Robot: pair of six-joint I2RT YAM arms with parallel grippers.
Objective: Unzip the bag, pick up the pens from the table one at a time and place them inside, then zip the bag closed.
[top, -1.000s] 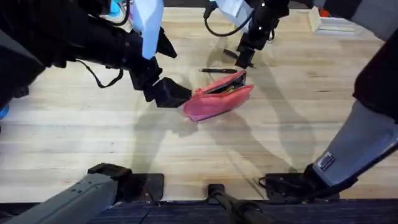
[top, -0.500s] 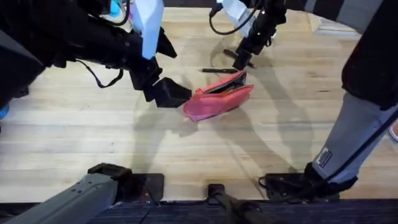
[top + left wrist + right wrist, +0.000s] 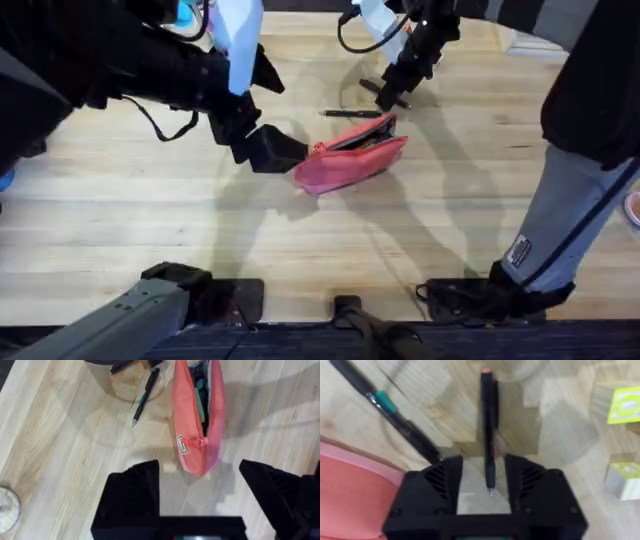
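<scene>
The pink bag (image 3: 350, 160) lies mid-table with its zipper open, and something green shows inside the bag (image 3: 197, 405). My left gripper (image 3: 283, 152) is open at the bag's left end, but well above the table. One pen (image 3: 348, 113) with a green tip (image 3: 144, 395) lies just beyond the bag. My right gripper (image 3: 388, 95) is open over a second dark pen (image 3: 487, 435) with a pinkish tip, which runs between its fingers (image 3: 445, 480). The teal-banded pen (image 3: 385, 405) lies next to the bag (image 3: 350, 485).
Two small wooden blocks with yellow-green faces (image 3: 620, 405) lie on the table (image 3: 150, 220) just beyond the right gripper. A pale flat object (image 3: 535, 38) sits at the far right edge. The near half of the table is open wood.
My right gripper has come down over the far pen. The left gripper and the bag have stayed put.
</scene>
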